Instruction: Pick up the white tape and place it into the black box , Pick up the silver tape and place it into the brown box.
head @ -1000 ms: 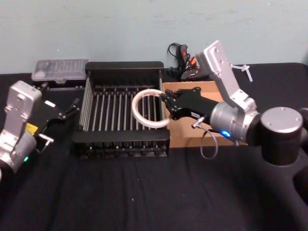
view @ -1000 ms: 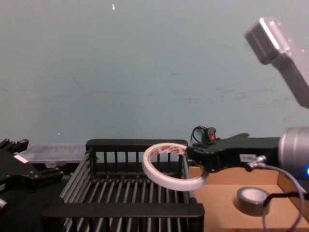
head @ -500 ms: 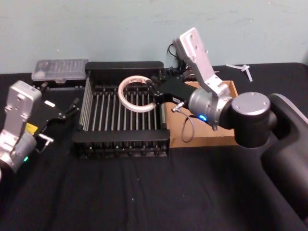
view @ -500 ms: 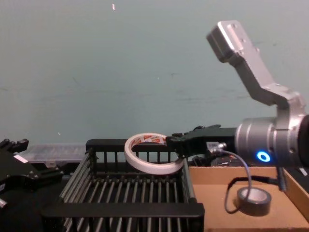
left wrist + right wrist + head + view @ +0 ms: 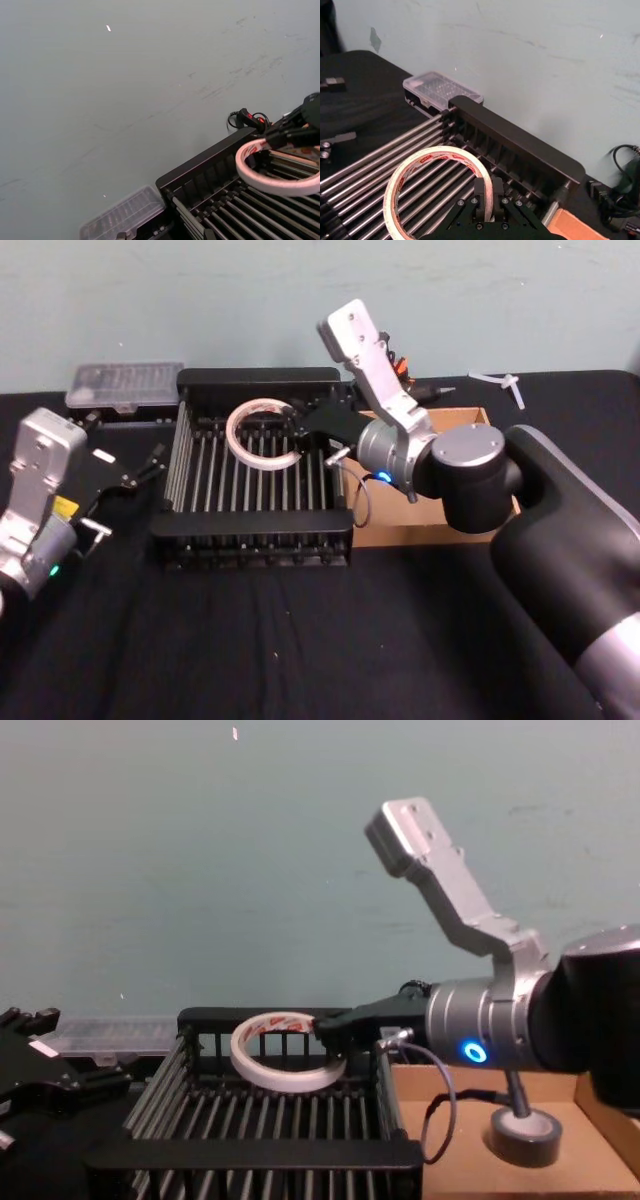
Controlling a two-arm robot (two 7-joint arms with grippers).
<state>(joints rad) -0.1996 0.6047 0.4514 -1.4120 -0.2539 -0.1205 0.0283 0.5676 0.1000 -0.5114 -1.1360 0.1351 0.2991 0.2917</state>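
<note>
— Two rolls, two boxes; where is each roll?

— The white tape (image 5: pixel 262 434) hangs over the black box (image 5: pixel 254 530), clear of its bars, with the right gripper (image 5: pixel 489 196) pinched on the ring's band, one finger inside and one outside; the silver tape (image 5: pixel 525 1133) lies in the brown box (image 5: pixel 470 1150).

— How will the ring handle?

— Light and thin, I judge, likely to flex; a grip across the band suits it; a short drop should do no harm.

— The other arm?

— The left gripper (image 5: pixel 140 470) is parked at the table's left, fingers apart.
</note>
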